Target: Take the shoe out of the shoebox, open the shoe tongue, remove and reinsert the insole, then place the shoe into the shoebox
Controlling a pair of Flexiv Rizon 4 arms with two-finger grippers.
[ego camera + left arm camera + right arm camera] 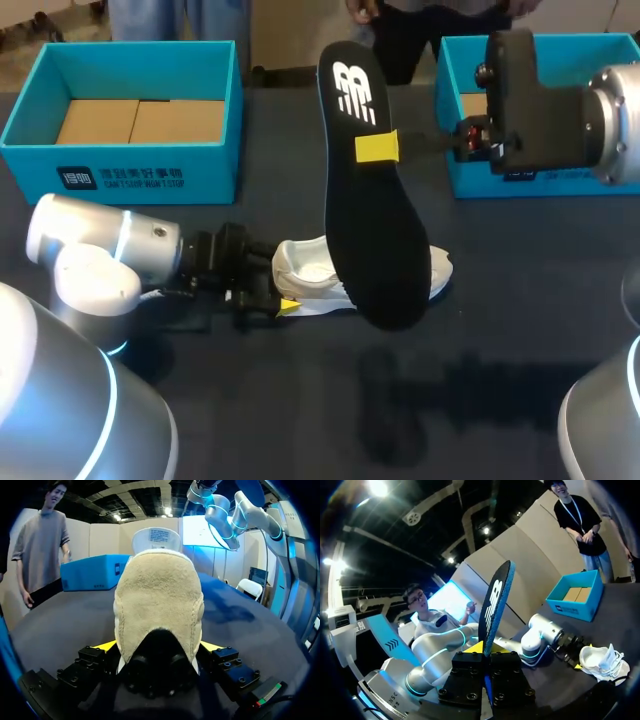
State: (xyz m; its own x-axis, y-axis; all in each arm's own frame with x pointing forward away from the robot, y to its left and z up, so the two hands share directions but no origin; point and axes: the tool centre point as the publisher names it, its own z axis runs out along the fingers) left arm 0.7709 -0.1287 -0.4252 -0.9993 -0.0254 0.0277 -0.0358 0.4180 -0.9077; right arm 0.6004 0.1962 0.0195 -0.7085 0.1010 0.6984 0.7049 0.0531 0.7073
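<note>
Left gripper (pixel 283 303) is closing its two yellow tips on the heel of the shoe, one tip on each side, and right gripper (pixel 378 148) is pinching the insole between its two fingers. So that's two grippers, and both are holding something. One dark table (pixel 500 350) is carrying everything. Two blue shoeboxes are sitting at the far edge, well apart: left shoebox (pixel 130 178) and right shoebox (pixel 560 45), which is partly hidden behind the right arm. One black insole (pixel 370 230) is hanging upright in the air between them, logo end up, with its lower end over the shoe. One white shoe (pixel 318 268) is resting on the table, outside both boxes.
</note>
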